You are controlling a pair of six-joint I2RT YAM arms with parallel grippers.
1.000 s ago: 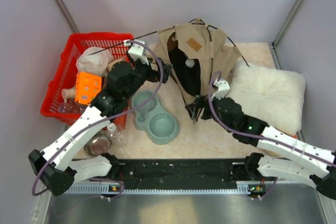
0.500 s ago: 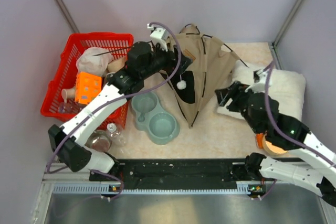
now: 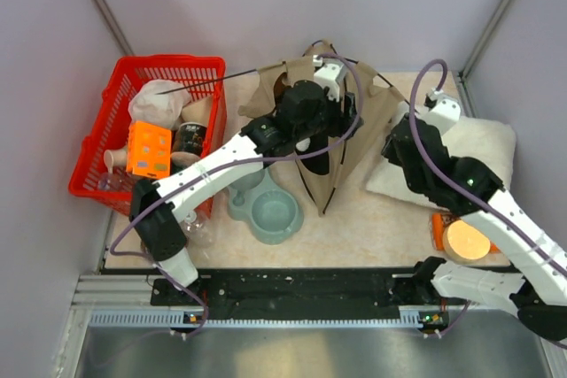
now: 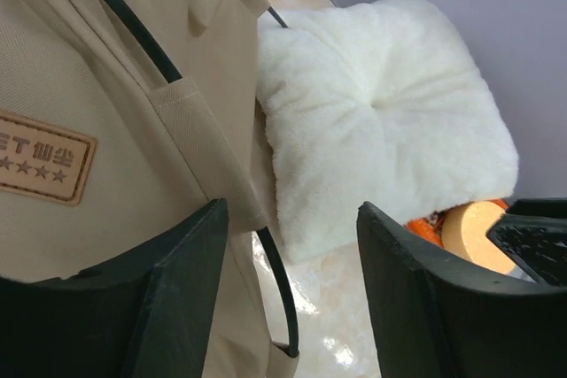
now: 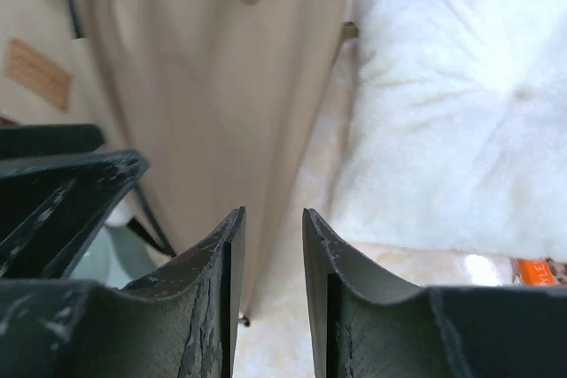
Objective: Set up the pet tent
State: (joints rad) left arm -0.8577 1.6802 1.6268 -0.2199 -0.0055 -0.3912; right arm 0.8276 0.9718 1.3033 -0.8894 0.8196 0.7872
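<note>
The pet tent (image 3: 368, 112) lies half collapsed at the back middle, tan fabric with thin dark poles sticking out. My left gripper (image 3: 344, 123) reaches over its top from the left. In the left wrist view the gripper (image 4: 291, 210) is open, with a curved dark pole (image 4: 279, 289) and the tent's fabric edge (image 4: 106, 86) below the gap, untouched. The brown label patch (image 4: 40, 165) shows at left. My right gripper (image 3: 392, 143) hovers at the tent's right flank. Seen from the right wrist, this gripper (image 5: 273, 214) has its jaws narrowly apart over tan fabric (image 5: 204, 77), with nothing between them.
A fluffy white cushion (image 3: 478, 148) lies right of the tent, partly under my right arm. A red basket (image 3: 115, 86) of items stands at left. A green double bowl (image 3: 270, 210) sits in front of the tent. An orange-lidded item (image 3: 465, 238) lies near the cushion.
My left arm swung right across the tent's top and my right arm rose along its right side. Both grippers narrowed. The tent shifted but is still about as widely spread.
</note>
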